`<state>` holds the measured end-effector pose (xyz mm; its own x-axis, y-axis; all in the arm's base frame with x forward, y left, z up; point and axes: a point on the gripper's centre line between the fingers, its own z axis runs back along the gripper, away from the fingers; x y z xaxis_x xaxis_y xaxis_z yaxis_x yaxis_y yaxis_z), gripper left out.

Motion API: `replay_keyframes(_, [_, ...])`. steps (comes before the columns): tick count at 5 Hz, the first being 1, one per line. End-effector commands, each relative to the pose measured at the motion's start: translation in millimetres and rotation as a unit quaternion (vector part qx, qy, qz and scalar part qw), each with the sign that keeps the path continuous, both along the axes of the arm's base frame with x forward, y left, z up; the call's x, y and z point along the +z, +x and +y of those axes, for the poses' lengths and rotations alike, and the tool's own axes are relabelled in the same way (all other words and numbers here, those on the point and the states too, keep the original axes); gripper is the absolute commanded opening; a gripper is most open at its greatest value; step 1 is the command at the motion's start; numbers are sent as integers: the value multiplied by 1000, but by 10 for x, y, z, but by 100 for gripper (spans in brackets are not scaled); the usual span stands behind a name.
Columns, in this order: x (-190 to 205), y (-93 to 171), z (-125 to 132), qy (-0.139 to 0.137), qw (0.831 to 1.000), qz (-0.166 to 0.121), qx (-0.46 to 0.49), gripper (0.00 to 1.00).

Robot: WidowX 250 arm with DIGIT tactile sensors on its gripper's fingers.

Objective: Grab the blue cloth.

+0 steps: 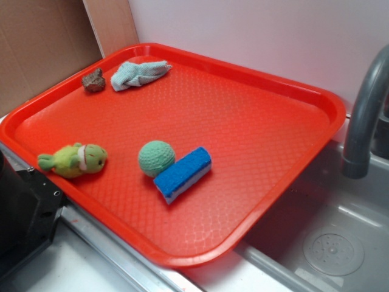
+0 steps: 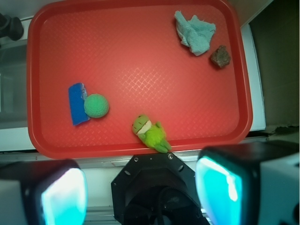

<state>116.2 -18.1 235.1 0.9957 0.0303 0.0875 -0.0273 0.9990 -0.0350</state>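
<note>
Outside view first: blue cloth (image 1: pixel 138 74) lies crumpled at the red tray's (image 1: pixel 267 85) far corner, just beside a brown rock (image 1: pixel 93 80). Wrist view: gripper (image 2: pixel 140 192) jaws spread wide, empty, high above; cloth upper right, well apart from sponge (image 2: pixel 77 103).

the gripper (image 2: pixel 140 190) has two big fingers (image 2: pixel 63 194), white and black outside, with shiny blue-green pads on the inside. between them sits a black mount (image 2: pixel 154 187) with slanted corners, small silver screws and a dark cable. in the exterior view only the robot's black base (image 1: pixel 24 213) shows, not the gripper.
</note>
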Motion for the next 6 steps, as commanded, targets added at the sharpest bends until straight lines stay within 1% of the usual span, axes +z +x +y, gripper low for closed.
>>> replay_keyframes(1, [0, 0, 0, 0, 1000, 0, 0, 100])
replay_keyframes(2, [-371, 440, 276, 5, 999, -24, -35, 100])
replay_keyframes(3, [-499, 848, 550, 71, 996, -54, -31, 100])
replay_keyframes(6, [-499, 848, 550, 71, 996, -54, -31, 100])
